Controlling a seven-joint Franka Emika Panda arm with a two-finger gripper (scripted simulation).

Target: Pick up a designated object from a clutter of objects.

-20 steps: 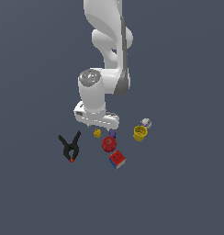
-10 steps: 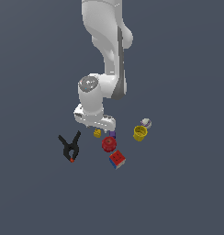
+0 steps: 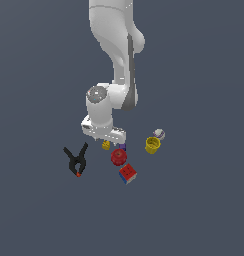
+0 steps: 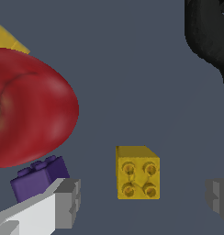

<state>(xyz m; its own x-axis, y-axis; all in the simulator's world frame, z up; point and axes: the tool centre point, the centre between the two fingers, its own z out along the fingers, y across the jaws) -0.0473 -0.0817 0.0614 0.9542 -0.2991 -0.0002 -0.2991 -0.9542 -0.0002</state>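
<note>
The designated object, a tiny mustard-yellow block (image 4: 137, 173) with four studs on top, lies on the floor; in the exterior view (image 3: 106, 145) it sits just under my hand. My gripper (image 4: 143, 201) is open, one grey fingertip (image 4: 68, 202) on each side of the block, not touching it. In the exterior view the gripper (image 3: 107, 139) hangs just above the block. Around it lie the purple block (image 4: 39, 176), the red round thing (image 4: 29, 112), the black spring clamp (image 4: 210, 36), the red-blue cube (image 3: 127, 173), the yellow cup (image 3: 152, 145) and the whitish ball (image 3: 159, 133).
The purple block (image 3: 122, 147) and the red round thing (image 3: 119, 157) lie close beside one finger. The black clamp (image 3: 77, 160) lies on the other side, farther off. All rest on a plain dark grey floor (image 3: 194, 210).
The arm has lowered the hand toward the yellow block. The objects have not moved.
</note>
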